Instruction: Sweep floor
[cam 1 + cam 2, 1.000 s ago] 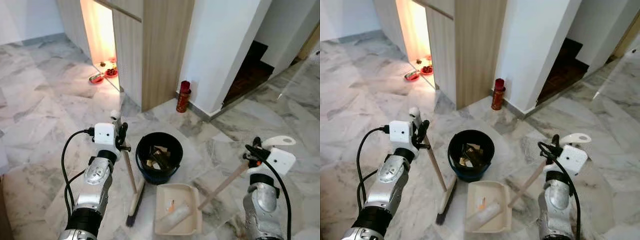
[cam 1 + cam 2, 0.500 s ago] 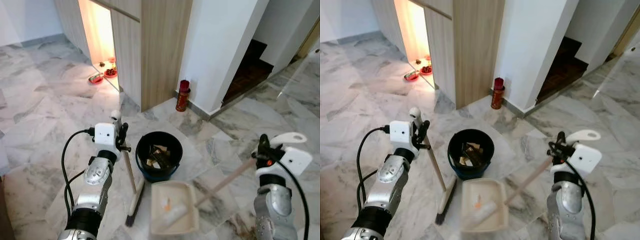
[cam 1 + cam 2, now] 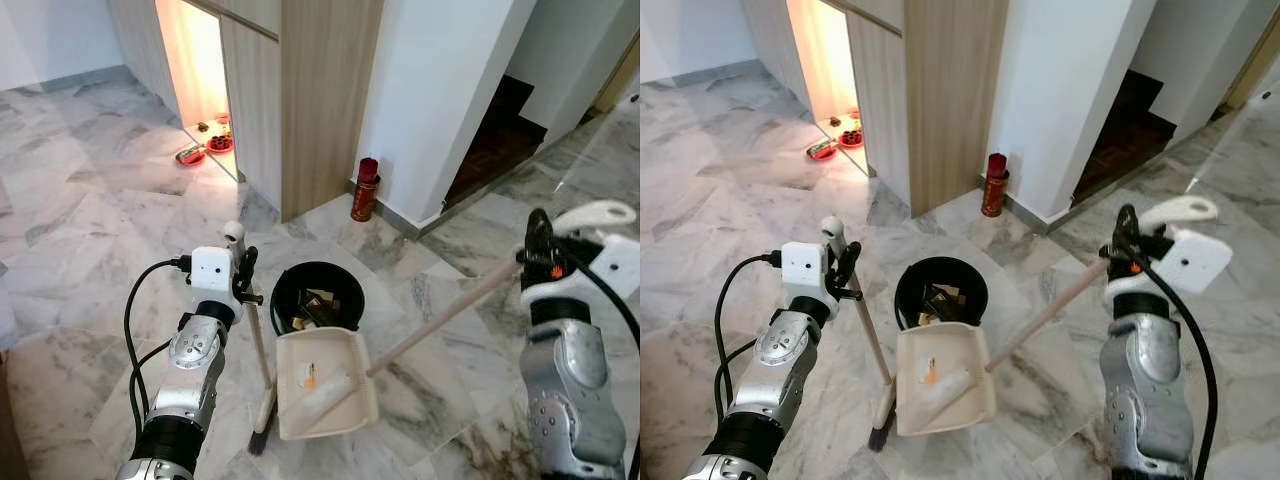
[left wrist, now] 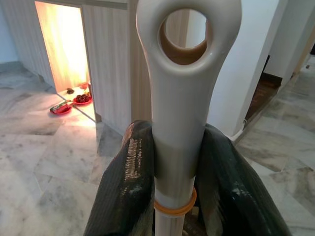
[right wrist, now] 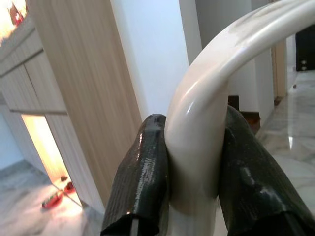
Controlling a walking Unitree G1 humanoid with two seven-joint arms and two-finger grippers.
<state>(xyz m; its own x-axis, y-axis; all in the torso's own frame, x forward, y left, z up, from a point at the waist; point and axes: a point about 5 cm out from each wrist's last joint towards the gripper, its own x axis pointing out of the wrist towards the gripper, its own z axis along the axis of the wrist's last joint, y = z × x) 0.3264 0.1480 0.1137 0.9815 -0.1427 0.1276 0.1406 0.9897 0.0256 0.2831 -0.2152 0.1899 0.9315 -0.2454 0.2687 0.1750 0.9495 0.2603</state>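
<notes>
The right gripper (image 5: 192, 167) has its two black fingers (image 5: 140, 182) clenched on the white looped handle of the dustpan (image 3: 325, 385). From there the pale wooden pole slopes down to the cream pan, which hangs tilted with its open lip touching or just over the rim of the black bucket (image 3: 318, 295); I cannot tell which. The bucket is the landmark here. In the pan lies a pale crumpled wrapper (image 3: 318, 393), low in the pan, on the side away from the bucket; a small orange-and-white sticker is fixed near the pan's middle.

The left gripper (image 4: 172, 157) grasps the broom (image 3: 258, 360) just below its white hanging loop, fingers pressed on both sides. The broom stands nearly upright just beside the bucket on the robot's left, bristles on the marble floor (image 3: 90, 230).

The main risk, as I judge it, is in the tipping. The pan's lip looks wider than its overlap with the bucket's mouth, so the wrapper could slide past the rim onto the floor. A push from the long pole could also nudge or topple the light bucket. The handle's smooth curved loop might turn in the fingers and let the pan roll sideways.
</notes>
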